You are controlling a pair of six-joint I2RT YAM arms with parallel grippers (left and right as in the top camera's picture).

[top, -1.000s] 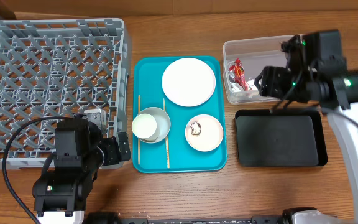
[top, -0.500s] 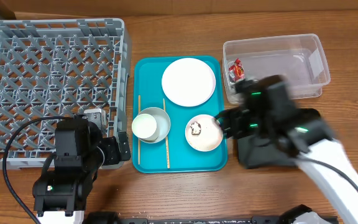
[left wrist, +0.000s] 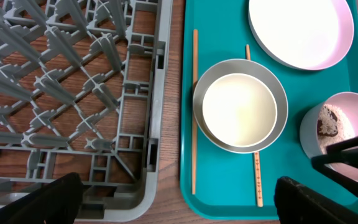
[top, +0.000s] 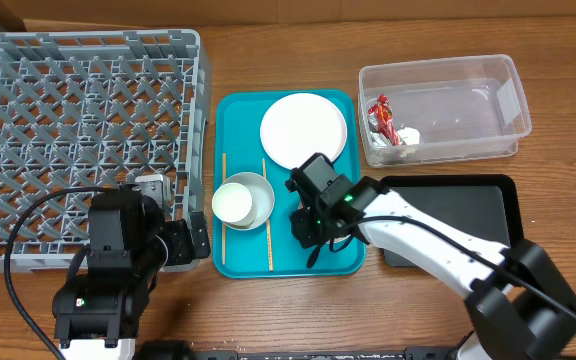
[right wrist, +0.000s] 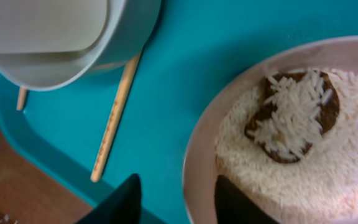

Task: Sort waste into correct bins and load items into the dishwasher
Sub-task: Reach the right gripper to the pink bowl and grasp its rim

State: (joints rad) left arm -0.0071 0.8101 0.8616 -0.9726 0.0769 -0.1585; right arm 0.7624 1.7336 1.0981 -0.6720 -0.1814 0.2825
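My right gripper (top: 313,230) hangs low over the teal tray and hides the pale pink dish in the overhead view. In the right wrist view its open fingers (right wrist: 178,180) straddle the pink dish's rim (right wrist: 204,143), one finger inside and one outside. The dish holds white rice (right wrist: 328,168) and a brown lump (right wrist: 260,130). The dish also shows in the left wrist view (left wrist: 334,134). The white cup (top: 234,203) sits in the grey bowl (top: 258,205), between two chopsticks (top: 269,250). The white plate (top: 303,130) lies behind them. My left gripper (top: 183,245) is open and empty by the grey rack (top: 88,130).
The teal tray (top: 238,130) carries the dishes. The clear tub (top: 468,100) at the back right holds the red-and-white wrapper (top: 381,115) and the white tissue (top: 408,136). The black tray (top: 458,215) lies in front of it, right of my right arm.
My right arm has swung from the clear tub left and forward, down onto the pink dish on the teal tray. The left arm has not moved.
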